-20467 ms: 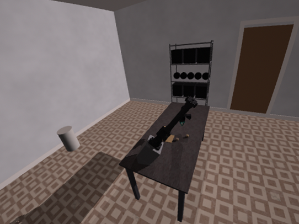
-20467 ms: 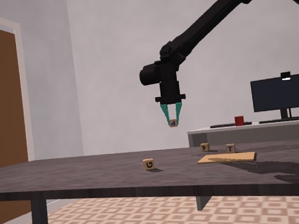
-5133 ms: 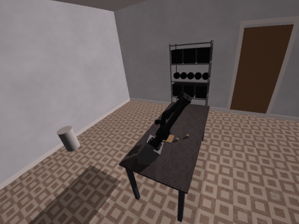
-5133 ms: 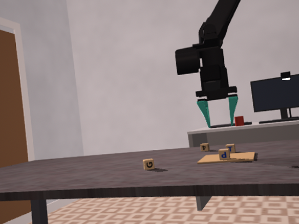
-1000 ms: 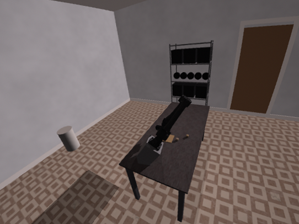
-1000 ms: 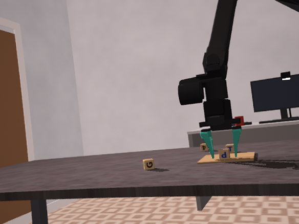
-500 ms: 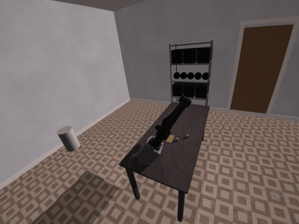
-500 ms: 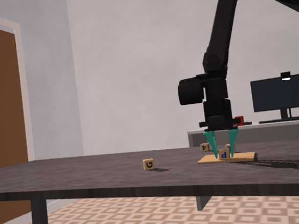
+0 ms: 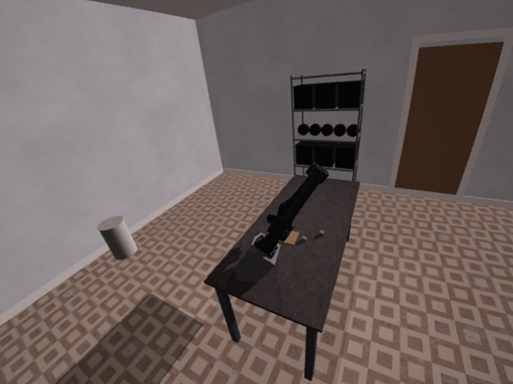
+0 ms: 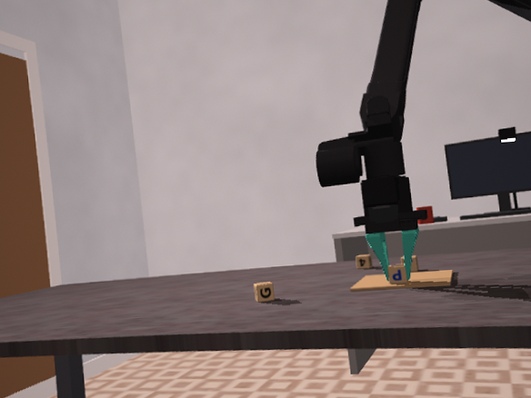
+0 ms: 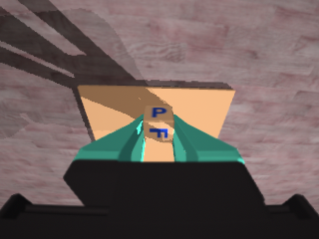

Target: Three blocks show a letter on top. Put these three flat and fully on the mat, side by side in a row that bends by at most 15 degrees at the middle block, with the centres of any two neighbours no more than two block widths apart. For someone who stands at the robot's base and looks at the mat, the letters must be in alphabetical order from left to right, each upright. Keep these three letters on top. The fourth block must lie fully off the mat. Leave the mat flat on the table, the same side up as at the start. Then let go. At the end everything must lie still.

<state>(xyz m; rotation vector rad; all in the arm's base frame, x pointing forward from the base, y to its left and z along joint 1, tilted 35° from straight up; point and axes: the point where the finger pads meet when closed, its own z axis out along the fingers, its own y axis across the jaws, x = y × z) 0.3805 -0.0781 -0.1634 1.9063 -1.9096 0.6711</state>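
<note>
In the exterior view, my gripper is shut on a wooden block, low over the mat. This block seems to rest on the mat. A blue P is on its side and a blue F, turned sideways in the wrist view, is on its top. Off the mat, the G block lies to the left, the 4 block behind, and another block behind the right finger, partly hidden. Their top letters are not readable.
The table carries the arm's base. Two small blocks show right of the mat in the top view, letters too small to tell. A desk with a monitor stands beyond the table.
</note>
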